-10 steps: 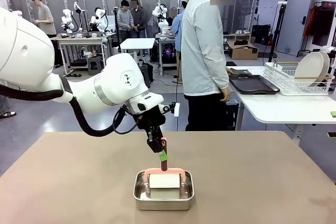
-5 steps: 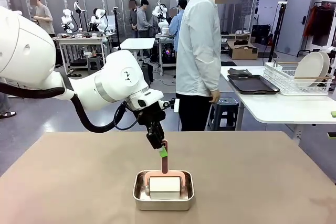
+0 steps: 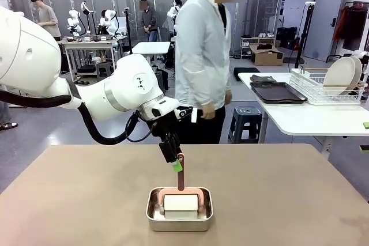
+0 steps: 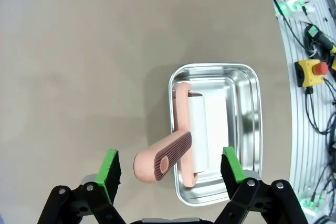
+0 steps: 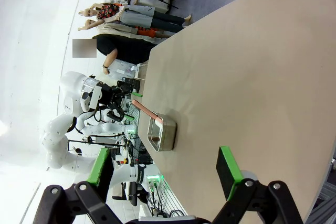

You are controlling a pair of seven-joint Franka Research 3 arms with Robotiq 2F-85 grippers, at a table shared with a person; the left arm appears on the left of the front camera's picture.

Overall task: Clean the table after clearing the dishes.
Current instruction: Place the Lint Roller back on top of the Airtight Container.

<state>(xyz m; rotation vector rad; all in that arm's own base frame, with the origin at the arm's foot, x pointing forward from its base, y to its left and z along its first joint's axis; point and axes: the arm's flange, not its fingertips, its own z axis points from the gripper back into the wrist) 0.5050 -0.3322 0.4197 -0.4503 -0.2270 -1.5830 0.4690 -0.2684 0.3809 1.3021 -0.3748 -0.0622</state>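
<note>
Front: my left gripper (image 3: 177, 163) hangs over the table (image 3: 300, 200), jaws spread either side of the roller (image 3: 180, 199) handle, nothing held; roller sits in the steel tin (image 3: 180, 217); left wrist: ribbed pink handle (image 4: 161, 160) between my pads, looks light, stiff, grippy; take it mid-handle; right wrist: my right gripper (image 5: 163, 167) open, empty

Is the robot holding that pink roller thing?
No. The left tool stands open around the white roller's pink ribbed handle without touching it; the right tool is open too.

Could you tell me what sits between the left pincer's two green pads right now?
The roller's pink handle sits there, untouched by either pad, in the left wrist view.
</note>
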